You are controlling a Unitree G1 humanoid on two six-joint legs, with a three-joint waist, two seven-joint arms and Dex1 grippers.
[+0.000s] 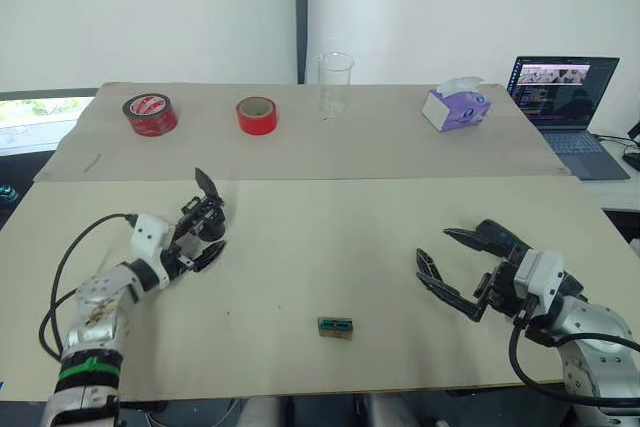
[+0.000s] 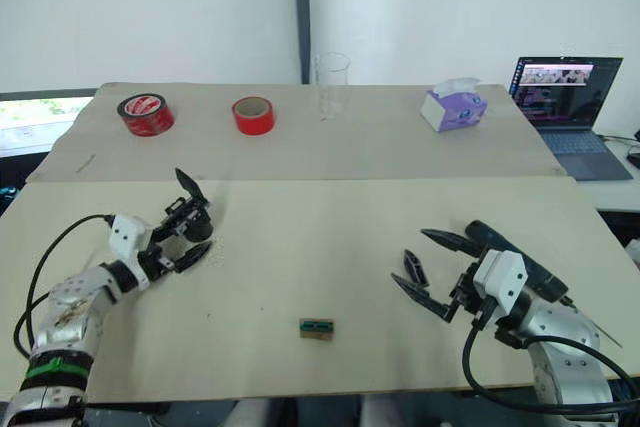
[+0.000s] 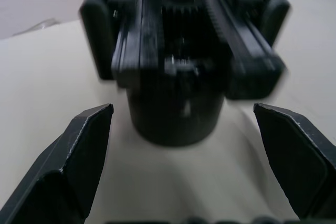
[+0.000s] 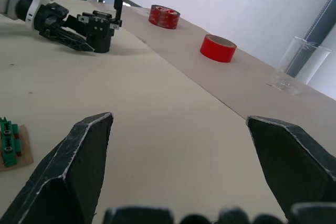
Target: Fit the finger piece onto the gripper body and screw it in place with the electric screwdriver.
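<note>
On the near left of the table (image 1: pixel 300 247), head views: the gripper body (image 1: pixel 205 217) stands upright on its round base, one pointed finger sticking up. The left gripper (image 1: pixel 200 237) is at it, fingers spread to either side of the base; contact cannot be confirmed here. The right gripper (image 1: pixel 452 262) hovers over the near right of the table, well apart from the body, jaws wide and holding nothing. A small black wedge (image 2: pixel 412 268) lies on the table just beside its lower finger, probably the finger piece. A green-brown block (image 1: pixel 335 327) lies near the front edge, between the arms. At the back: two red tape rolls (image 1: pixel 150 113) (image 1: pixel 257 115), a clear glass (image 1: pixel 335 82), a tissue box (image 1: pixel 456 107), a laptop (image 1: pixel 565 97). The electric screwdriver lies on the near right of the table, behind the right gripper.

Left wrist view: the body's round base (image 3: pixel 176 114) sits between the two fingertips (image 3: pixel 84 140), a gap of bare table on each side. Jaws open, nothing gripped yet.

Right wrist view: own fingertips (image 4: pixel 86 150) spread wide over bare table; the left gripper (image 4: pixel 73 38) and the body (image 4: pixel 100 27) are far across, the block (image 4: pixel 10 142) off to one side.

Handling, as judged: the body looks rigid, hard plastic, light enough to tip or slide. Best held low on the round base, clear of the thin upright finger and the mounting face. The wedge would be light, smooth, easy to flick; pinch across its thick end.
</note>
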